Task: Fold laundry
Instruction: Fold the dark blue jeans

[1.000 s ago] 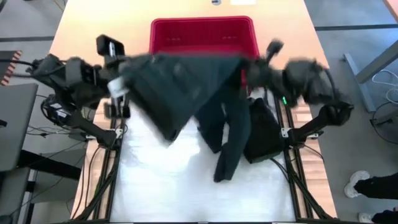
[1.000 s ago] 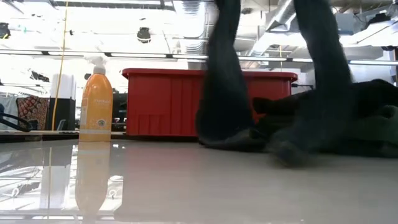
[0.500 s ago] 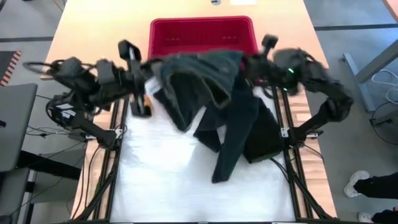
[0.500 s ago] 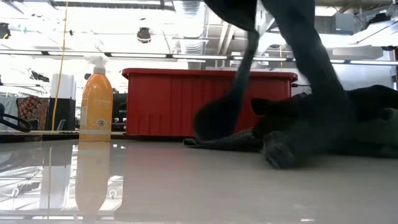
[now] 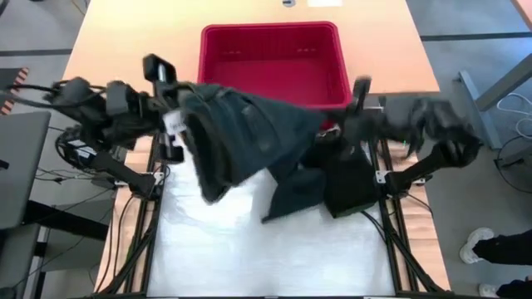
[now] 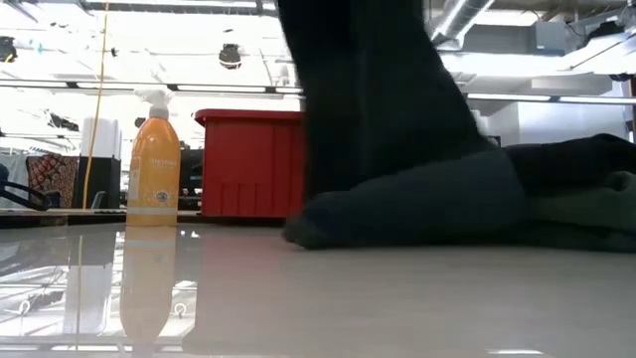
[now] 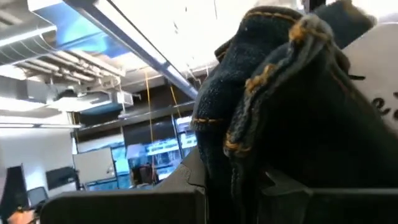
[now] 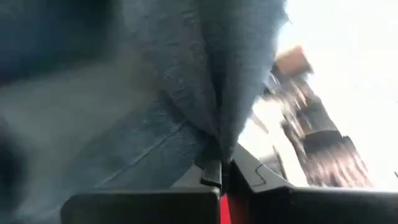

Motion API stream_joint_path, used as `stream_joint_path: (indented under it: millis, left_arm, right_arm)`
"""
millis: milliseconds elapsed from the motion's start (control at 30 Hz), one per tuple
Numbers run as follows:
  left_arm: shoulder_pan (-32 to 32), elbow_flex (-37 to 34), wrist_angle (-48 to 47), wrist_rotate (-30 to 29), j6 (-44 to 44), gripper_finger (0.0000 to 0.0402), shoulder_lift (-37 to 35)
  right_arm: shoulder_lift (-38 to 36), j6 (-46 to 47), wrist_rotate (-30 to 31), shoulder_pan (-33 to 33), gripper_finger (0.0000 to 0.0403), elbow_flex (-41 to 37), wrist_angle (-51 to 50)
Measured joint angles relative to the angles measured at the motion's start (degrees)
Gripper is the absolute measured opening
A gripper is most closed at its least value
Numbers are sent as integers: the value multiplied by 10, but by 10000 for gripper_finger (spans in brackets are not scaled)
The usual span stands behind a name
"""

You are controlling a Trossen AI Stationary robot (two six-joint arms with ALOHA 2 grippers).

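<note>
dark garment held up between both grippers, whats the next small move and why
Probably draw the two grippers apart and lower the dark garment flat onto the white table. The left gripper and right gripper each pinch an edge, yet the cloth sags bunched, its lower end already resting beside the pile of clothes.
</note>
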Motion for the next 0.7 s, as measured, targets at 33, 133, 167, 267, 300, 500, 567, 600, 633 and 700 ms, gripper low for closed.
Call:
stream_joint_path:
  millis: [33, 133, 167, 267, 300, 500, 567, 600, 633, 700]
  left_arm:
    - [0, 1, 2, 5, -4, 18, -1]
    - [1, 1, 8, 2, -5, 18, 3]
    - [2, -2, 4, -11, -5, 18, 9]
    - [3, -5, -3, -19, -6, 18, 16]
    - [0, -4, 6, -12, -8, 18, 16]
    - [-7, 1, 27, -2, -15, 18, 6]
    - [-6, -2, 17, -12, -15, 18, 11]
    - [-6, -3, 11, -17, -15, 18, 13]
    - [-6, -3, 10, -20, -16, 18, 13]
    - [-8, -1, 15, -20, -23, 18, 8]
  right_arm:
    - [2, 9, 35, 4, 21, -1, 5]
    - [16, 43, 323, -7, 21, -4, 107]
    - [18, 28, 368, -18, 21, -3, 122]
    - [-2, 17, 265, 2, 21, -1, 58]
    - [-7, 25, 189, 18, 21, 0, 30]
    - [16, 69, 249, 19, 21, -3, 59]
    - [19, 65, 267, 14, 21, -2, 54]
    - [17, 66, 243, 20, 21, -2, 37]
    - [16, 69, 212, 35, 21, 0, 11]
    - [17, 83, 101, 57, 21, 0, -33]
